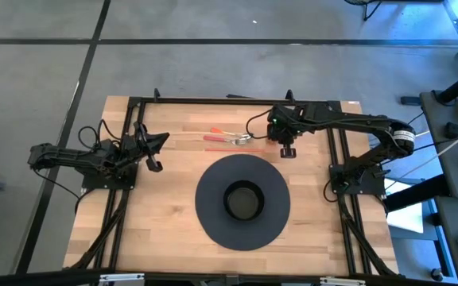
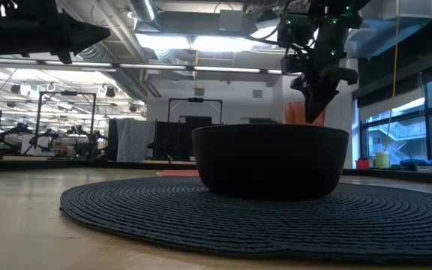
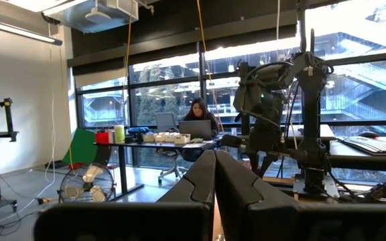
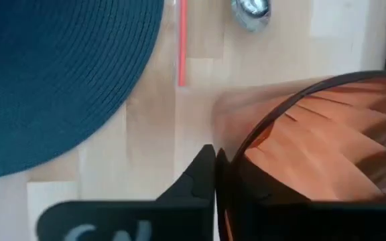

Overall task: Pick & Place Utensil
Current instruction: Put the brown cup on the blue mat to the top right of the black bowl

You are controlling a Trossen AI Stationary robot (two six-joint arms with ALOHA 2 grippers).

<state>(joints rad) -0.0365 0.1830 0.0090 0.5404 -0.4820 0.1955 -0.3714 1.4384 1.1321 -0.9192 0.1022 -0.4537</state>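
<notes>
Two red-handled utensils lie flat on the wood just beyond the round dark mat. In the right wrist view a red handle and a metal head show. A dark bowl stands on the middle of the mat. My right gripper hangs shut above the table, fingers pointing down, to the right of the utensils and off the mat's far right edge. A blurred orange ribbed thing shows at its fingers. My left gripper waits shut over the table's left side. My right gripper has its fingers together, and the orange ribbed thing's dark rim is pinched between them. The fingers touch neither utensil.
The bowl rises well above the mat between the table's near edge and the utensils. Bare wood lies to the left and right of the mat. Black frame rails run along the table's far edge and sides.
</notes>
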